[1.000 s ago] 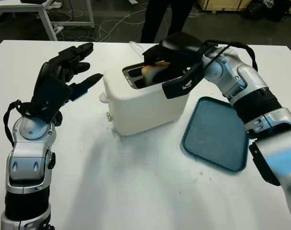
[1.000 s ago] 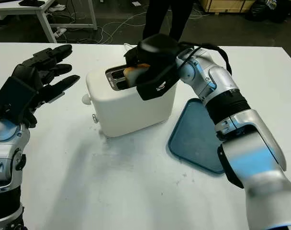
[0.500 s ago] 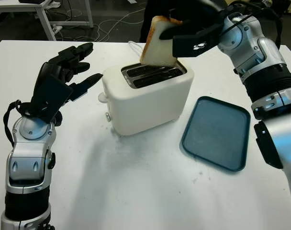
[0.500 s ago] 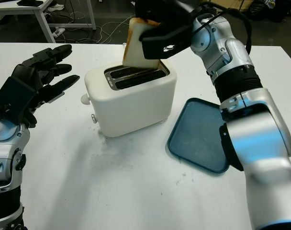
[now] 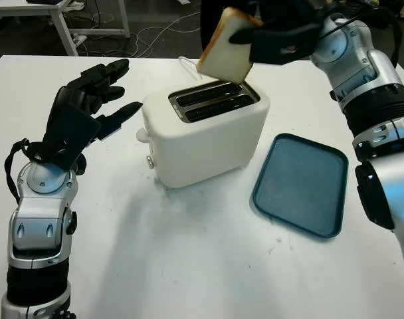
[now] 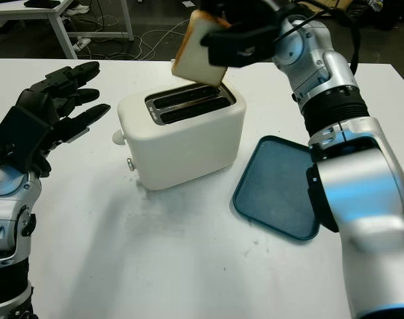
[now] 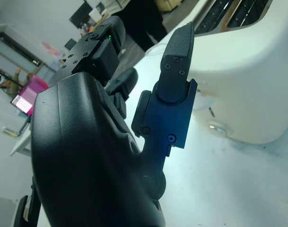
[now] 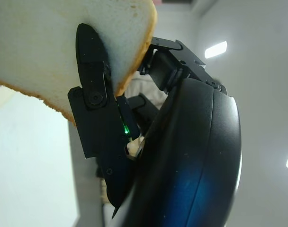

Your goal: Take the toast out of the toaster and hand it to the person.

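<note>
Toast (image 5: pixel 226 48) in air above toaster (image 5: pixel 205 136), tilted, top corner leaning away, right edge hidden by right hand (image 5: pixel 282 41) gripping it. Left hand (image 5: pixel 82 113) open, left of toaster. Tray (image 5: pixel 300 183) on surface (image 5: pixel 189 252).

toast (image 5: pixel 225 50) above toaster (image 5: pixel 205 136), tray (image 5: pixel 300 184) right

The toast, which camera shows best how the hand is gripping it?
The right wrist view: the toast is seen up close with a finger pressed across its face. The eye views show the right hand holding the slice above the toaster, but the contact is small.
</note>
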Tool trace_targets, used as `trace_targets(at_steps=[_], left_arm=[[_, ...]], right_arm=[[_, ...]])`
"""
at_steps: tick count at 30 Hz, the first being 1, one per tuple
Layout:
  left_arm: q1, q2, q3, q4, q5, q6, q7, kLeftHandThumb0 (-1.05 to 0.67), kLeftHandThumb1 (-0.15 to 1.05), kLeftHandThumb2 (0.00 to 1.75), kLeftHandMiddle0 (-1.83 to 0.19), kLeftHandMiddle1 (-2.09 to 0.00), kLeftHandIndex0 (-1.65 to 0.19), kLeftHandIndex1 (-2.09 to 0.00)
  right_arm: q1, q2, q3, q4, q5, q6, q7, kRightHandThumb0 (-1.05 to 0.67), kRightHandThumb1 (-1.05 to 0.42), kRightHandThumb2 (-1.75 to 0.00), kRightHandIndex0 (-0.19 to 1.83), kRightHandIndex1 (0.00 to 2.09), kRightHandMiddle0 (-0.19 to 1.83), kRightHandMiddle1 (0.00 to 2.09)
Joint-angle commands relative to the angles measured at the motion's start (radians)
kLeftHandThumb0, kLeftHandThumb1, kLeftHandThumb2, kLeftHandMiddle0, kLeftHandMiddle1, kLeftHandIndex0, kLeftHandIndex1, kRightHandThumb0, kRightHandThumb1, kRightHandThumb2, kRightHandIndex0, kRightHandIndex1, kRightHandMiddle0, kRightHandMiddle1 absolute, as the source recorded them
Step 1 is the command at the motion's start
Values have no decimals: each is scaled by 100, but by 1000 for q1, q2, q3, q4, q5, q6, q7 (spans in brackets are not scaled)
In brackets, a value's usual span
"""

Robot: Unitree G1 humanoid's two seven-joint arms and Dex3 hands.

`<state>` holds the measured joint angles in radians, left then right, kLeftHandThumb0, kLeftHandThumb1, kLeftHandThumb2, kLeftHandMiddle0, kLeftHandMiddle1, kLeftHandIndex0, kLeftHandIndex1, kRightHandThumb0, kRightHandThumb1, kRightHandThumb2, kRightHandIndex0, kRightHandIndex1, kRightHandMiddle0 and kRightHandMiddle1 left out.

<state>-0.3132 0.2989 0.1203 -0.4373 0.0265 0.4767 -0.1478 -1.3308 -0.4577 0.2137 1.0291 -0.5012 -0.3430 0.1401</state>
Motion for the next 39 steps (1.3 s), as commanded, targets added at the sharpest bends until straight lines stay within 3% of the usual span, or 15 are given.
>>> trace_targets(at_steps=[1, 10, 13, 18, 20, 21, 22, 23, 24, 26, 29, 32, 34, 36, 39], left_arm=[[6, -2, 3, 0, -3, -4, 4, -49, 92, 2, -17, -80, -51, -2], [8, 0, 6, 5, -8, -11, -1, -48, 92, 2, -16, -80, -50, -2], [9, -2, 5, 13, -8, -27, 0, -47, 92, 1, -16, -81, -50, -2], [7, -3, 0, 13, -6, -25, 0, -47, 92, 2, -15, -81, -50, -2], [7, -3, -1, 16, -5, -31, 1, -48, 92, 2, -15, -82, -50, -2], [8, -2, 0, 19, -4, -37, 0, -47, 92, 1, -15, -82, -51, -2], [9, -1, -1, 20, -3, -40, 0, -47, 92, 1, -16, -83, -51, -2], [9, 2, -1, 21, -1, -42, -2, -47, 92, 1, -16, -83, -51, -2], [10, 4, -1, 22, -2, -44, -4, -47, 92, 2, -15, -83, -51, -2], [12, 3, -1, 23, -2, -47, -3, -47, 92, 2, -15, -83, -51, -2], [12, 2, 2, 26, -5, -49, -2, -47, 92, 2, -15, -83, -51, -2], [12, 2, 5, 31, -9, -58, -5, -46, 92, 2, -15, -83, -51, -2], [12, 5, 7, 33, -11, -62, -9, -45, 92, 2, -15, -84, -50, -2], [13, 5, 10, 37, -16, -68, -13, -45, 92, 2, -15, -84, -50, -2], [14, 2, 14, 39, -20, -71, -16, -45, 92, 2, -14, -84, -50, -2]], right_arm=[[-33, -21, -35, 31, 37, 31, -40, -46, -92, -36, 107, 175, 82, 175], [-12, -75, -144, 181, 118, 76, -231, -38, -92, -33, 94, 175, 67, 172], [11, -77, -166, 217, 140, 97, -264, -31, -92, -29, 89, 175, 71, 153], [61, -66, -159, 257, 138, 115, -308, -30, -92, -27, 85, 175, 69, 172], [72, -54, -146, 261, 126, 133, -343, -29, -92, -26, 75, 174, 69, 166], [74, -46, -141, 264, 124, 150, -348, -28, -92, -28, 63, 137, 70, 151], [75, -37, -142, 267, 130, 166, -348, -27, -92, -30, 56, 127, 69, 148], [75, -30, -147, 268, 140, 179, -348, -25, -92, -31, 49, 145, 65, 153], [75, -22, -152, 270, 148, 191, -346, -23, -92, -31, 57, 162, 58, 164], [77, -8, -167, 273, 167, 211, -343, -19, -92, -31, 68, 171, 54, 155], [84, 11, -204, 277, 214, 216, -300, -16, -92, -34, 75, 174, 41, 171], [83, 35, -207, 287, 218, 256, -309, -19, -92, -30, 64, 174, 51, 150], [87, 49, -198, 292, 209, 271, -329, -16, -92, -31, 57, 175, 57, 117], [90, 63, -211, 297, 223, 280, -335, -14, -92, -30, 55, 175, 63, 102], [97, 77, -215, 303, 226, 285, -342, -14, -92, -31, 59, 175, 54, 128]])
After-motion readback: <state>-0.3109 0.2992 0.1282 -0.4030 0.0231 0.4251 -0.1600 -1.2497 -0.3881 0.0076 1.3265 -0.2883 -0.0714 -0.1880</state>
